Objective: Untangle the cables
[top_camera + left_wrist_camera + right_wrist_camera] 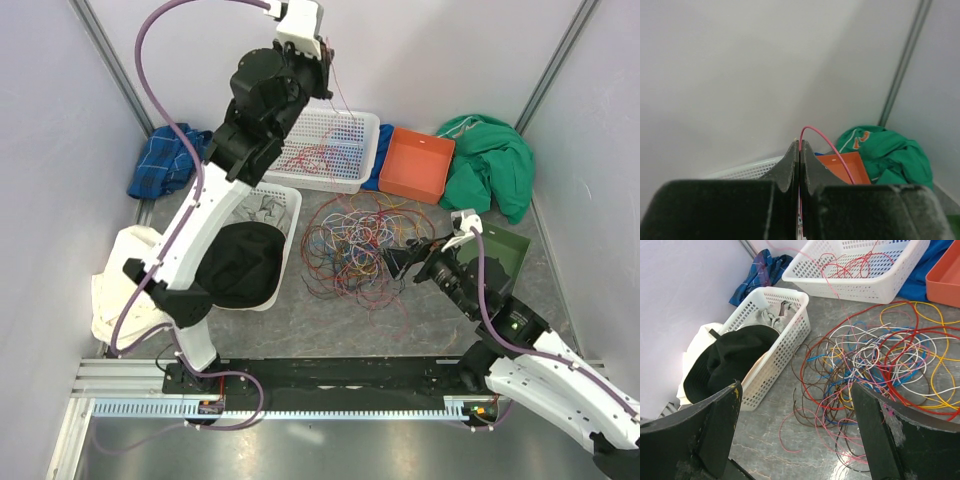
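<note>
One thin pink cable (836, 152) arcs from clamped left pincer (799, 150); right pincer (795, 390) gapes near looping cables (875, 357).

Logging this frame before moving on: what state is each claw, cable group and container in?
left claw: shut on pink cable, raised high
right claw: open, beside the tangle
tangle: jumbled heap on the table
long basket: holds a few red cables
orange tray: empty
small basket: holds grey cloth, black hat
</note>
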Robot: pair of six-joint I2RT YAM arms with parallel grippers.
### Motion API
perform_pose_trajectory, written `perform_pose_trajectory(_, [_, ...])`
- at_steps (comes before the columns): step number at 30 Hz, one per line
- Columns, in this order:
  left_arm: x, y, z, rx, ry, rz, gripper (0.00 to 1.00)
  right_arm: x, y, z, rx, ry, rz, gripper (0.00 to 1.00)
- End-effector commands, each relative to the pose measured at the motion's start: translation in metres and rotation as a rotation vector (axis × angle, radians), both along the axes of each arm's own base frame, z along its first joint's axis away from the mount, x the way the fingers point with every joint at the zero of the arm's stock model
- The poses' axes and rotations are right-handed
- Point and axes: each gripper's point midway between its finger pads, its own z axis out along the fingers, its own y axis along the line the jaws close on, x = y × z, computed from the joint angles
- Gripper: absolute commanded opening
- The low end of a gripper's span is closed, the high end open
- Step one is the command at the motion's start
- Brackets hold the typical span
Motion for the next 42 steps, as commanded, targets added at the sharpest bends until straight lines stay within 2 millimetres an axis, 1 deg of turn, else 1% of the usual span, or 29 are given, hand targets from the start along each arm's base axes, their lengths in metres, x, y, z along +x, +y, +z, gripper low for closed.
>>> perform_pose_trajectory(1, [0.022, 0.016, 0.047, -0.150, -0.136, -0.011, 0.02, -0.001, -0.010, 0.024, 0.015, -0.053, -0.033, 0.98])
perform_pose_trajectory(3, [0.032, 0.021, 0.058, -0.183, -0.185, 0.000, 0.02, 0.000, -0.011, 0.023, 0.016, -0.052, -0.039, 0.98])
perform_pose_trajectory(4, [0.044, 0.026, 0.059, -0.191, -0.201, 0.016, 0.02, 0.000, -0.010, 0.022, 0.014, -0.053, -0.041, 0.98])
perform_pose_trajectory(5, [0.047, 0.030, 0.067, -0.223, -0.225, 0.019, 0.02, 0.001, -0.010, 0.021, 0.010, -0.051, -0.042, 0.98])
perform_pose_trajectory(6, [0.052, 0.032, 0.067, -0.235, -0.233, 0.020, 0.02, 0.002, -0.010, 0.019, 0.008, -0.047, -0.041, 0.98])
perform_pose_trajectory(7, [0.063, 0.036, 0.064, -0.240, -0.236, 0.029, 0.02, 0.003, -0.008, 0.016, -0.001, -0.042, -0.039, 0.98])
perform_pose_trajectory(10, [0.078, 0.047, 0.067, -0.278, -0.276, 0.047, 0.02, 0.006, -0.004, 0.007, -0.021, -0.026, -0.035, 0.98])
perform_pose_trajectory(11, [0.092, 0.043, 0.054, -0.268, -0.262, 0.052, 0.02, 0.007, -0.003, 0.001, -0.028, -0.016, -0.033, 0.98])
perform_pose_trajectory(12, [0.099, 0.047, 0.052, -0.271, -0.272, 0.064, 0.02, 0.007, -0.002, -0.001, -0.032, -0.012, -0.029, 0.98])
perform_pose_trajectory(13, [0.109, 0.045, 0.042, -0.262, -0.263, 0.066, 0.02, 0.009, -0.001, -0.003, -0.033, -0.009, -0.030, 0.98])
perform_pose_trajectory(14, [0.125, 0.040, 0.023, -0.247, -0.236, 0.071, 0.02, 0.009, 0.000, -0.010, -0.040, 0.001, -0.029, 0.98])
perform_pose_trajectory(15, [0.134, 0.043, 0.016, -0.251, -0.240, 0.082, 0.02, 0.010, 0.000, -0.013, -0.042, 0.005, -0.032, 0.98])
perform_pose_trajectory(16, [0.146, 0.040, -0.001, -0.240, -0.219, 0.083, 0.02, 0.010, 0.001, -0.015, -0.044, 0.007, -0.030, 0.98])
perform_pose_trajectory(17, [0.163, 0.034, -0.025, -0.234, -0.187, 0.087, 0.02, 0.011, 0.001, -0.021, -0.051, 0.014, -0.035, 0.98])
perform_pose_trajectory(20, [0.192, 0.033, -0.064, -0.229, -0.139, 0.105, 0.02, 0.013, -0.001, -0.027, -0.066, 0.017, -0.048, 0.98])
perform_pose_trajectory(21, [0.210, 0.031, -0.093, -0.215, -0.100, 0.118, 0.02, 0.014, -0.001, -0.029, -0.074, 0.019, -0.047, 0.98])
perform_pose_trajectory(23, [0.224, 0.029, -0.121, -0.209, -0.057, 0.129, 0.02, 0.016, -0.002, -0.031, -0.088, 0.018, -0.058, 0.98])
perform_pose_trajectory(24, [0.234, 0.028, -0.144, -0.197, -0.025, 0.140, 0.02, 0.017, -0.002, -0.032, -0.090, 0.016, -0.058, 0.98])
perform_pose_trajectory(25, [0.241, 0.029, -0.158, -0.190, -0.007, 0.155, 0.02, 0.017, -0.002, -0.034, -0.098, 0.021, -0.059, 0.98])
perform_pose_trajectory(27, [0.249, 0.028, -0.180, -0.180, 0.027, 0.165, 0.02, 0.018, 0.001, -0.035, -0.098, 0.023, -0.050, 0.98])
perform_pose_trajectory(28, [0.251, 0.030, -0.185, -0.177, 0.039, 0.168, 0.04, 0.018, 0.001, -0.037, -0.103, 0.025, -0.051, 0.98])
perform_pose_trajectory(29, [0.252, 0.030, -0.189, -0.172, 0.048, 0.172, 0.30, 0.018, 0.003, -0.037, -0.102, 0.026, -0.048, 0.98])
perform_pose_trajectory(31, [0.254, 0.032, -0.192, -0.164, 0.059, 0.188, 0.64, 0.020, 0.003, -0.039, -0.106, 0.033, -0.048, 0.98])
perform_pose_trajectory(32, [0.255, 0.036, -0.195, -0.154, 0.069, 0.194, 0.99, 0.020, 0.004, -0.041, -0.109, 0.036, -0.048, 0.98])
perform_pose_trajectory(37, [0.252, 0.051, -0.202, -0.136, 0.148, 0.241, 1.00, 0.019, 0.003, -0.041, -0.102, 0.037, -0.052, 0.98])
perform_pose_trajectory(38, [0.249, 0.053, -0.215, -0.116, 0.204, 0.253, 1.00, 0.019, 0.003, -0.041, -0.098, 0.035, -0.052, 0.98])
perform_pose_trajectory(40, [0.241, 0.056, -0.224, -0.135, 0.280, 0.266, 1.00, 0.019, 0.001, -0.038, -0.094, 0.030, -0.060, 0.98])
perform_pose_trajectory(41, [0.231, 0.059, -0.209, -0.157, 0.290, 0.262, 1.00, 0.019, -0.001, -0.036, -0.091, 0.028, -0.068, 0.98])
perform_pose_trajectory(42, [0.223, 0.059, -0.230, -0.145, 0.361, 0.258, 1.00, 0.019, -0.003, -0.034, -0.087, 0.025, -0.076, 0.98])
